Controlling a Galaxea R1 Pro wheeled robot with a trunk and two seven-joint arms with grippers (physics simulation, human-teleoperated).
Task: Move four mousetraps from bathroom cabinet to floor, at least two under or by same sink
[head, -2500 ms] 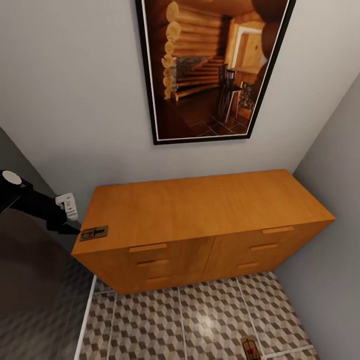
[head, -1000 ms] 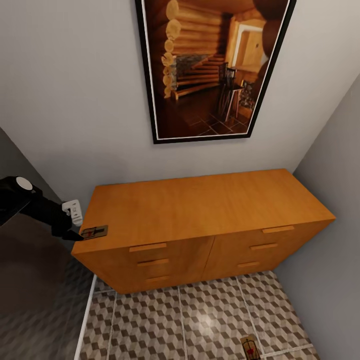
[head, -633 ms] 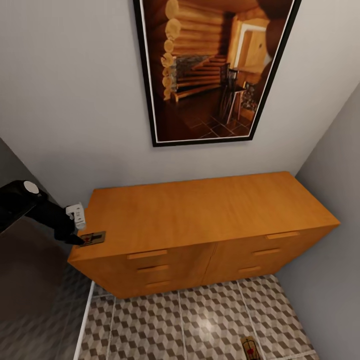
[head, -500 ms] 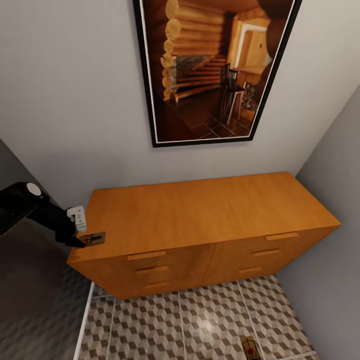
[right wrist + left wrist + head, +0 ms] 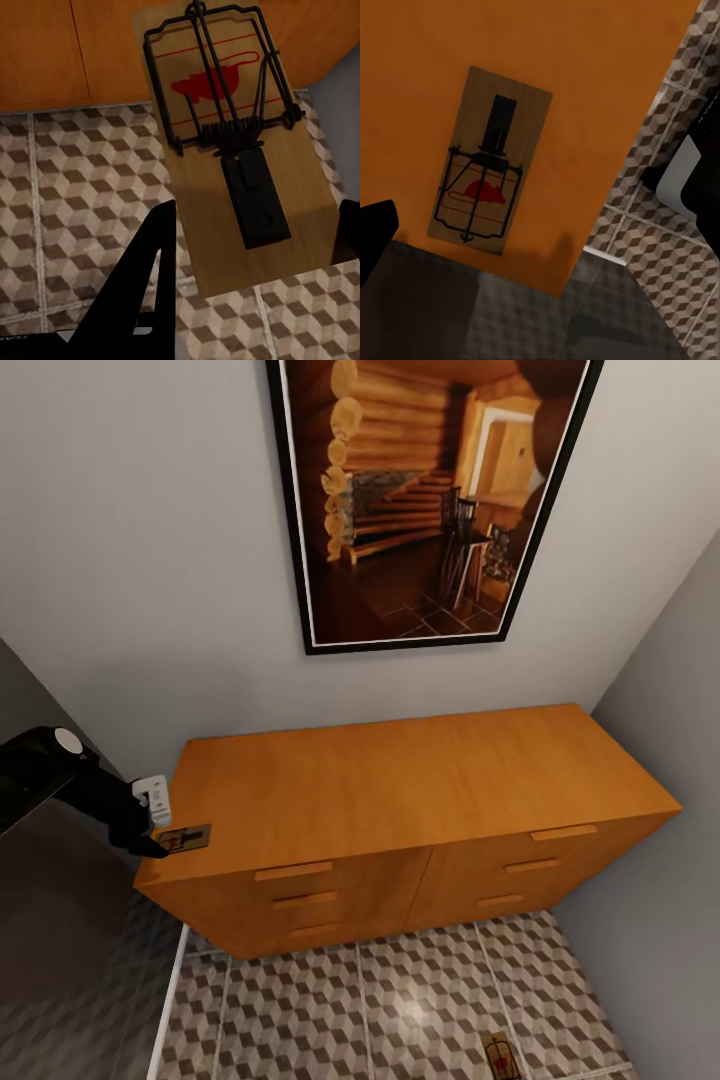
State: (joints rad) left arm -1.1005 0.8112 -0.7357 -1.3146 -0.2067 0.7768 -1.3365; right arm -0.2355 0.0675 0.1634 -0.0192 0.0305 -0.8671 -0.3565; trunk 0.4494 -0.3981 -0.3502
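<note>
Left gripper: at the left front corner of the cabinet, fingers spread, nothing held; poised over the corner mousetrap, judged lined up for a pick.
Corner mousetrap: flat on the cabinet top, close to the edge.
Right gripper: fingers set either side of a second mousetrap; clamped or not, cannot tell.
Second mousetrap: on or over the bathroom floor, beside the cabinet front.

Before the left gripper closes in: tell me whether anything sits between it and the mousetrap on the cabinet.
Nothing visible does. The mousetrap lies flat by the left end of the cabinet top, with bare wood around it. The left gripper is right beside it at that edge, with no object in the gap.
</note>
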